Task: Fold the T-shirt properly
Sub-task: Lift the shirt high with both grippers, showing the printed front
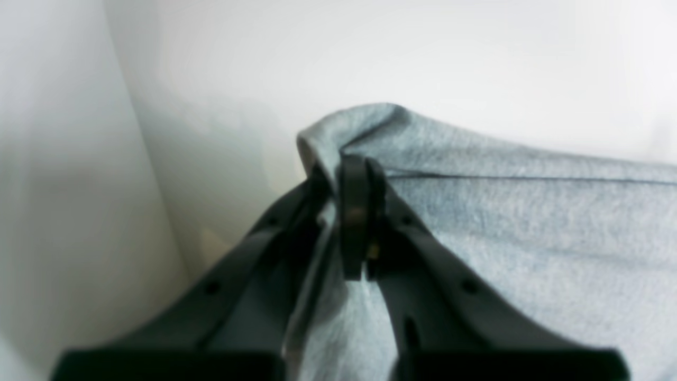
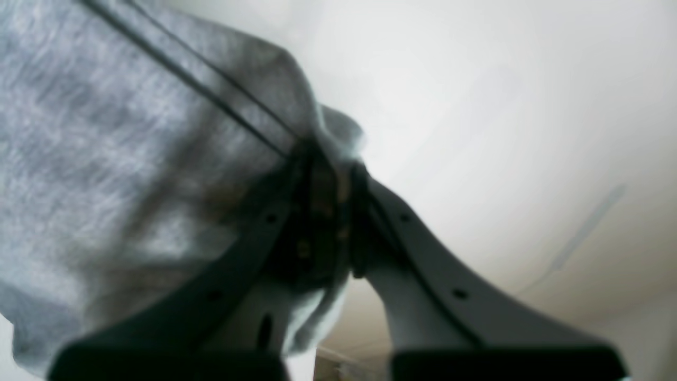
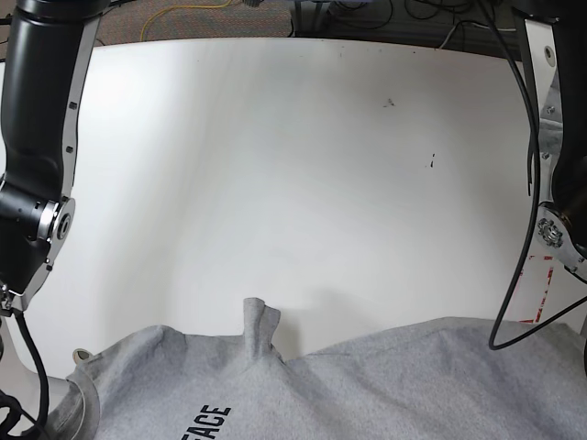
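1. Grey T-shirt (image 3: 367,385) fabric spreads along the near edge of the white desk (image 3: 303,165), black "FACE" lettering showing.
2. Left gripper (image 1: 353,211) has its jaws clenched on a bunched hem corner.
3. Right gripper (image 2: 330,211) has its jaws pinching another stitched edge, fabric draping beside it.

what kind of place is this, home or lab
Most likely a robotics lab or workshop, not a home. A bare white table sits between two robot arms, loose cables run along its far edge, and red tape marks are stuck near the grey T-shirt.
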`<state>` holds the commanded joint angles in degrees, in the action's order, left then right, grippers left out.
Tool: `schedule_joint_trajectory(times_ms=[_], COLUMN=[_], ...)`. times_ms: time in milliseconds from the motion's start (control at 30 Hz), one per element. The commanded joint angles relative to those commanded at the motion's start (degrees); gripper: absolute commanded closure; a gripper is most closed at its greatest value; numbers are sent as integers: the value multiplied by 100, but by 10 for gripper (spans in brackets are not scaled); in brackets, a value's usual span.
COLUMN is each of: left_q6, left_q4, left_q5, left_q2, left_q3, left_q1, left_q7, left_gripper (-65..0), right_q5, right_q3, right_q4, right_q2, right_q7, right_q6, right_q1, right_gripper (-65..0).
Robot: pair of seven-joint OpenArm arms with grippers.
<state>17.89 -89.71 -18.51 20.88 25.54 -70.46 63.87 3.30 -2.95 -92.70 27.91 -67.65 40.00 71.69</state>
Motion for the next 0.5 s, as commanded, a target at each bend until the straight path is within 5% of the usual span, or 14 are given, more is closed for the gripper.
schedule_joint_trajectory(times_ms=[233,500], left_q6=[9,-9], left_q4=[-343,-1134], left_q5=[-149,-765], left_q2=[-18,-18], left_q3=[9,132], left_q1=[747,2127], left_q7=[0,149], left_gripper=[-10,-10], right_q5=[-44,-9], right_q3=[-26,-756], right_q4=[-642,-1793], right_q2=[132,158], right_q7=[-9,-211], right_q6=[0,0], right_q1=[-870,-2523], right_gripper=[-2,-3])
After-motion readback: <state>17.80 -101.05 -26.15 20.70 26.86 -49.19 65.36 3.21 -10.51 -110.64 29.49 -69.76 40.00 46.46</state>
